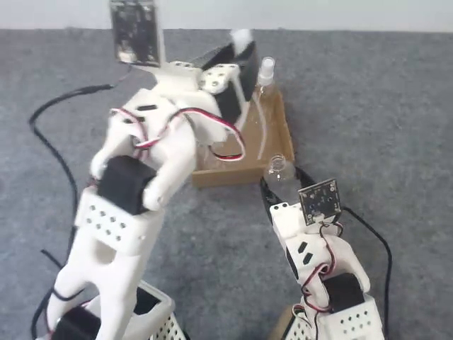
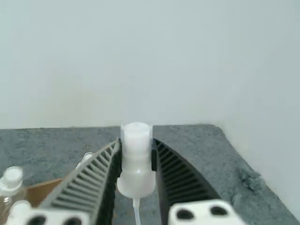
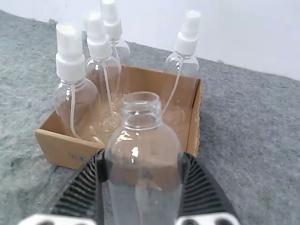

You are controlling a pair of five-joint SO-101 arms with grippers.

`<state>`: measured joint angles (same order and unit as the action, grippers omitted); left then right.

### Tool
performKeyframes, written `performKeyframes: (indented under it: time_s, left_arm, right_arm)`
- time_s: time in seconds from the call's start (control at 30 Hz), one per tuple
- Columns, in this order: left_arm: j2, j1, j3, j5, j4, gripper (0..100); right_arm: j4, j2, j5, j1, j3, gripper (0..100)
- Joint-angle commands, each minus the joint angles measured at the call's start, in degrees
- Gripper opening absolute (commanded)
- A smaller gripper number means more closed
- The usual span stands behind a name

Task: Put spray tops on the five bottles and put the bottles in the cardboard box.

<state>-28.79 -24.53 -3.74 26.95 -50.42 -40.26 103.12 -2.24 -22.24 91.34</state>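
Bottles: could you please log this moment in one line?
left end effector: spray top; right end effector: uncapped bottle; cardboard box: four capped bottles

i can read no word, number or sign anywhere here. the front wall of the cardboard box (image 3: 56, 143) carries a faint bluish mark (image 3: 75, 157), too small for me to make out. any print on my left camera board (image 1: 136, 32) or my right camera board (image 1: 320, 200) is too fine to tell.
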Motion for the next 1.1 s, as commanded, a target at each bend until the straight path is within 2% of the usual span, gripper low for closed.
performKeyframes:
  time_s: [0.0,0.13,0.47,0.67,0.9,1.07]
  left_arm:
    - [-2.1,-1.1,-4.2,0.5,9.2,1]
    - [-2.1,-1.1,-7.7,0.5,12.2,1]
    - [-2.1,-1.1,-8.6,0.5,12.1,1]
    - [-1.6,-3.5,-9.1,0.5,12.1,1]
    - [-2.1,-3.6,-16.1,0.3,19.4,1]
    - [-2.2,-3.0,-17.0,0.3,19.8,1]
  right_arm:
    - [1.7,0.9,-0.6,-0.4,-1.1,0.7]
    - [1.9,0.9,-0.6,-0.4,-1.1,0.7]
    - [2.0,0.9,-0.5,-0.5,-1.1,0.7]
    - [2.0,0.9,-0.5,-0.5,-1.1,0.7]
    - [2.0,0.9,-0.5,-0.5,-1.1,0.7]
    - [2.0,0.9,-0.5,-0.5,-1.1,0.7]
